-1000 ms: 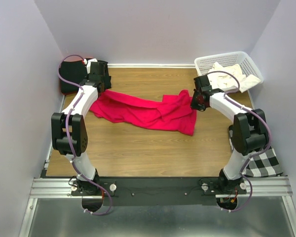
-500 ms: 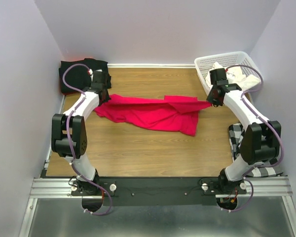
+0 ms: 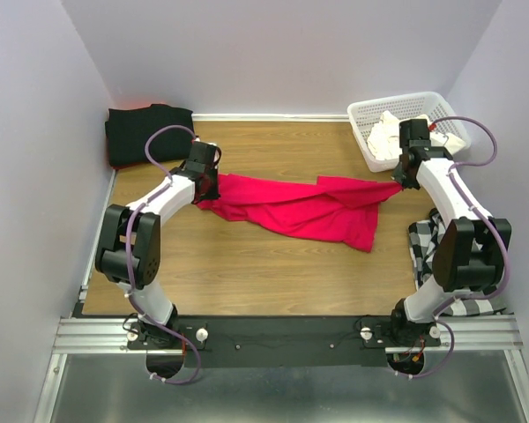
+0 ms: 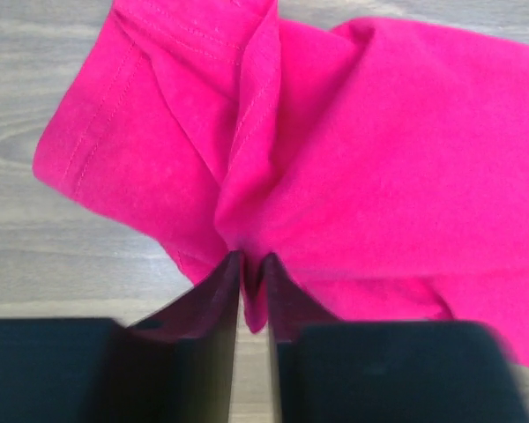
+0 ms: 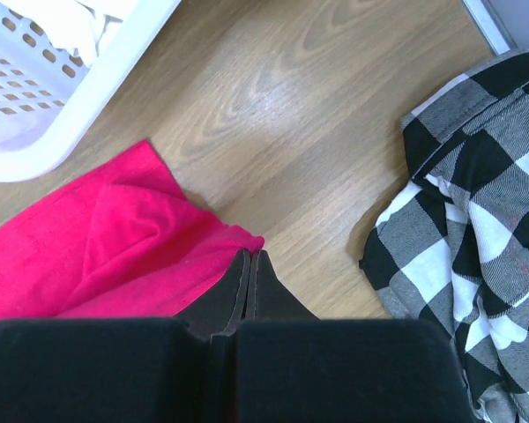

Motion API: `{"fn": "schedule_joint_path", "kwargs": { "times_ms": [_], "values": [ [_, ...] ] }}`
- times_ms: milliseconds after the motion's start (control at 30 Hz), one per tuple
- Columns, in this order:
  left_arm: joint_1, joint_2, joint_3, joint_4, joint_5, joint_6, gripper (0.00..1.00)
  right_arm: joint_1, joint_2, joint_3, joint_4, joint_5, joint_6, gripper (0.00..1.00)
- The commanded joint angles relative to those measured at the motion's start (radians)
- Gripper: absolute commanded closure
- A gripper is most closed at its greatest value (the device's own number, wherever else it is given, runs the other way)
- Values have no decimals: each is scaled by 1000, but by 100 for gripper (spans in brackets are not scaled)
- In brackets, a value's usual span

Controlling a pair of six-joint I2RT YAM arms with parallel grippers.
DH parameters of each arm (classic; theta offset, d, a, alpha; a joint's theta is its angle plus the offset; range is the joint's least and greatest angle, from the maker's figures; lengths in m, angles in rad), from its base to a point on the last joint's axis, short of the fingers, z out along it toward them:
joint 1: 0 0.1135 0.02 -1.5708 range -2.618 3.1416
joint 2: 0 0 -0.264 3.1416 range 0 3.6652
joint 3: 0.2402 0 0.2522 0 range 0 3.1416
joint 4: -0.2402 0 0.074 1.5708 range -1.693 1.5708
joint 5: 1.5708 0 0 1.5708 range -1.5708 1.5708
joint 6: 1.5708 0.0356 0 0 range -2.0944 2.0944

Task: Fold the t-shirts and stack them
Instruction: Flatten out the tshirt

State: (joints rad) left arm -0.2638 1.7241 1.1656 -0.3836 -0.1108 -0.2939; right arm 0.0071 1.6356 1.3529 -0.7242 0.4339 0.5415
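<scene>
**Red t-shirt pinched at both ends, stretched out from the basket**

The crimson-red t-shirt (image 3: 300, 207) lies on the wooden table (image 3: 247, 264), drawn out in a long, rumpled band. Its right end starts just in front of the white lattice basket (image 3: 392, 100) and the band runs away from the basket to the left. Its lower hem sags toward the near side.

The right gripper (image 3: 404, 181) sits right at the basket's near corner. In the right wrist view its fingers are pressed together (image 5: 249, 260) on the very edge of the red fabric (image 5: 115, 256), with the basket wall (image 5: 62, 106) up and to the left.

The left gripper (image 3: 213, 187) is well apart from the basket, at the shirt's far left end. The left wrist view shows its two fingers nearly closed (image 4: 251, 264), nipping a gathered fold of the red cloth (image 4: 379, 159) beside a sleeve.

A cream-white t-shirt (image 3: 392, 132) is bunched inside the basket. A black t-shirt (image 3: 141, 132) lies in the far corner opposite the basket, across the width of the table. A black-and-white checked cloth (image 3: 476, 286) lies on the near side of the basket, along the same table edge.
</scene>
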Motion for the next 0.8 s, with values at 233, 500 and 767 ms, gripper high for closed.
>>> {"fn": "schedule_joint_path", "kwargs": {
  "times_ms": [233, 500, 767],
  "values": [
    [-3, -182, -84, 58, 43, 21, 48, -38, 18, 6, -23, 55, -6, 99],
    [-43, -146, -125, 26, 100, 38, 55, -41, 24, 2, -15, 32, -2, 99],
    [-51, -139, -170, 25, 80, 19, 62, -41, 36, 5, -14, 17, 3, 99]
  ]
}}
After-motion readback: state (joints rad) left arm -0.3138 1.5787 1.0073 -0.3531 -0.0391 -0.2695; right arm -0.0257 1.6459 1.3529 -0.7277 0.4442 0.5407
